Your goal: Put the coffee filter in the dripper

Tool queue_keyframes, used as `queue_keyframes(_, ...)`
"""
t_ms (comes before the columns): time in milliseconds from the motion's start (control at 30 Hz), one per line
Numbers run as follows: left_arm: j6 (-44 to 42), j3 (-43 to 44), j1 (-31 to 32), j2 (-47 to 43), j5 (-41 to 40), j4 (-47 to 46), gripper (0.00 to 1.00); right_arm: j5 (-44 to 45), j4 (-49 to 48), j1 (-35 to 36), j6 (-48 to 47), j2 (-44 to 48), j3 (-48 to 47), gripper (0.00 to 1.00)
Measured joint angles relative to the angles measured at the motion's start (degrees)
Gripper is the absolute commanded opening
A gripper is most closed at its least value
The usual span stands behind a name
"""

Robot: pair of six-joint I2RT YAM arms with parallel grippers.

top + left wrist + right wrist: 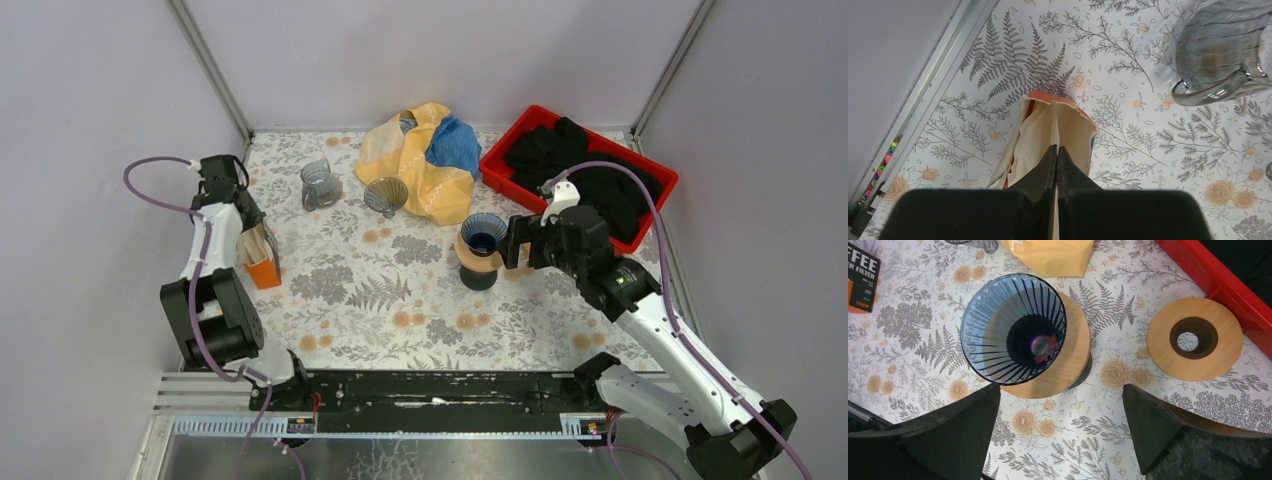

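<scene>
Left gripper (1057, 148): clenched, jaws pressed together on the upper edge of a coffee filter (1070, 125). The filter stands upright with other cream sheets inside the orange filter box (264, 270), at the left side of the tabletop (400, 300). A glass pitcher (1220, 55) sits near the box, apart from it.

Right gripper (1060, 390): released, jaws fully spread and holding nothing. It hangs over the blue ribbed dripper (990, 315) (cone mouth facing up, interior bare). The dripper is seated on a round wooden stand (1073, 360) at centre-right of the tabletop, well apart from the filter box. A second wooden ring (1158, 340) lies flat beside the stand, next to the red bin (1218, 275).
</scene>
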State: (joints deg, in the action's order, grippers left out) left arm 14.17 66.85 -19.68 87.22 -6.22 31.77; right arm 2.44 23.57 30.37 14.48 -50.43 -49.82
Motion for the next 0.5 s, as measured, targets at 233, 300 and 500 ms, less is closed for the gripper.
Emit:
queue_keyframes(233,0.5,0.0,0.0,-4.9,0.0,0.9,0.00,-0.5,0.2,0.0,-0.2,-0.3,0.0,0.99)
queue_keyframes(300,0.9,0.0,0.0,-6.7,0.0,1.3,0.00,-0.8,0.2,0.0,-0.4,-0.3,0.0,0.99)
queue_keyframes(500,2.4,0.0,0.0,-13.1,1.5,2.2,0.00,-2.6,0.1,0.0,-1.2,0.1,0.0,1.00)
